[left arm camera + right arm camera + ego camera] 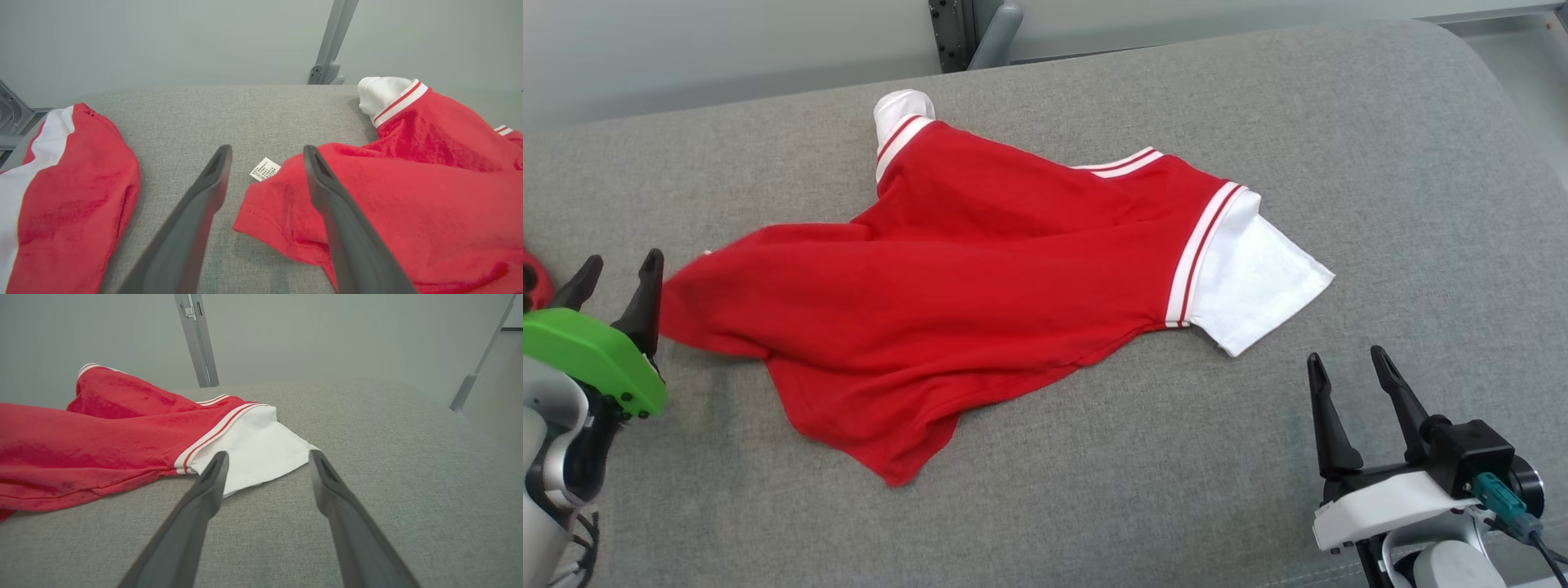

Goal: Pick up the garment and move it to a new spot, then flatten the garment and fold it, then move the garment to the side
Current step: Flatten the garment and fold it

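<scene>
A red garment (980, 269) with white sleeves and red-striped white trim lies loosely spread and wrinkled on the grey padded surface (1176, 457). One white sleeve (1258, 278) points right, and the other (903, 110) bunches at the far side. My left gripper (621, 265) stands open at the garment's left corner. In the left wrist view the hem corner (261, 212) and its white label (264, 169) lie on the surface between my fingers, partly under the right one. My right gripper (1346, 357) is open and empty, just short of the right sleeve (253, 445).
A second red and white garment (61, 196) lies left of my left gripper, at the far left edge (533, 282) of the head view. A grey metal post (968, 33) rises behind the surface. The padded surface rounds off at the right (1503, 90).
</scene>
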You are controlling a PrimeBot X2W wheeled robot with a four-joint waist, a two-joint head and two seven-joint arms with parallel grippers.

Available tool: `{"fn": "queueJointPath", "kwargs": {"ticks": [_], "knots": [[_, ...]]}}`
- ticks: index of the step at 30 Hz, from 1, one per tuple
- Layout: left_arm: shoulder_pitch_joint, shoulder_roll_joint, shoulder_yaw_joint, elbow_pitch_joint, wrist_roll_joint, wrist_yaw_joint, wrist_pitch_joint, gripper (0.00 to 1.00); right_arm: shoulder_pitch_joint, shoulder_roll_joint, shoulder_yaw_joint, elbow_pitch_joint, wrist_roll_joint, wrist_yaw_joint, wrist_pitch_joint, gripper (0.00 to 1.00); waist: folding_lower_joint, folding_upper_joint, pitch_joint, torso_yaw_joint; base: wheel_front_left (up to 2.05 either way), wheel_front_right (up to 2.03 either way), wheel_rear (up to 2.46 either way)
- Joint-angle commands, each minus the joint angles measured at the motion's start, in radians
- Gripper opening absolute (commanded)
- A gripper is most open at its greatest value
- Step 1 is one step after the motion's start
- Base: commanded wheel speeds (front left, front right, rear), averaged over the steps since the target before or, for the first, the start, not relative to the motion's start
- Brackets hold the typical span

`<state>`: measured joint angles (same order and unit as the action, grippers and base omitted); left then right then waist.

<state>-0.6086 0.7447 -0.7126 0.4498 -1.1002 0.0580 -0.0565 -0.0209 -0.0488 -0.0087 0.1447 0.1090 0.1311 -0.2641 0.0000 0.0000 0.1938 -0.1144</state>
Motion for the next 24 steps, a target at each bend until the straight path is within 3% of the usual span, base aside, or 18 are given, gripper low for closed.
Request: {"fn": "queueJointPath", "kwargs": {"ticks": [1, 3, 4, 6, 11, 14, 15, 18, 24], "knots": [[0.033, -0.015, 0.014, -0.013, -0.012, 0.020, -0.028, 1.00, 0.013, -0.003, -0.003, 0.000, -0.005, -0.001, 0.000, 1.00, 0.0000, 0.0000, -0.005, 0.000, 0.00, 0.00, 0.00], [0.074, -0.023, 0.036, -0.048, -0.023, 0.057, -0.078, 1.00, 0.021, -0.003, -0.009, -0.002, -0.005, -0.001, 0.000, 1.00, 0.0000, 0.0000, -0.012, 0.003, 0.00, 0.00, 0.00], [0.129, -0.033, 0.050, -0.105, -0.034, 0.102, -0.124, 1.00, 0.026, -0.003, -0.014, -0.005, -0.006, -0.001, 0.000, 1.00, 0.0000, 0.0000, -0.019, 0.008, 0.00, 0.00, 0.00], [0.191, -0.058, 0.062, -0.175, -0.044, 0.148, -0.159, 1.00, 0.038, -0.003, -0.018, -0.005, -0.008, -0.001, 0.000, 1.00, 0.0000, 0.0000, -0.026, 0.016, 0.00, 0.00, 0.00], [0.368, -0.152, 0.074, -0.368, -0.066, 0.230, -0.199, 1.00, 0.047, -0.003, -0.023, -0.003, -0.012, -0.001, 0.000, 1.00, 0.0000, 0.0000, -0.044, 0.034, 0.00, 0.00, 0.00], [0.424, -0.200, 0.066, -0.418, -0.087, 0.238, -0.202, 1.00, 0.054, -0.003, -0.016, -0.004, -0.014, -0.001, 0.000, 1.00, 0.0000, 0.0000, -0.049, 0.042, 0.00, 0.00, 0.00], [0.468, -0.244, 0.069, -0.450, -0.114, 0.233, -0.204, 1.00, 0.058, -0.003, -0.010, -0.005, -0.021, -0.001, 0.000, 1.00, 0.0000, 0.0000, -0.051, 0.048, 0.00, 0.00, 0.00], [0.500, -0.276, 0.067, -0.461, -0.130, 0.222, -0.205, 1.00, 0.056, -0.003, -0.010, -0.006, -0.021, -0.001, 0.000, 1.00, 0.0000, 0.0000, -0.052, 0.053, 0.00, 0.00, 0.00], [0.485, -0.347, -0.015, -0.331, -0.158, 0.186, -0.128, 1.00, 0.048, -0.003, -0.008, -0.006, -0.034, -0.001, 0.000, 1.00, 0.0000, 0.0000, -0.050, 0.060, 0.00, 0.00, 0.00]]}}
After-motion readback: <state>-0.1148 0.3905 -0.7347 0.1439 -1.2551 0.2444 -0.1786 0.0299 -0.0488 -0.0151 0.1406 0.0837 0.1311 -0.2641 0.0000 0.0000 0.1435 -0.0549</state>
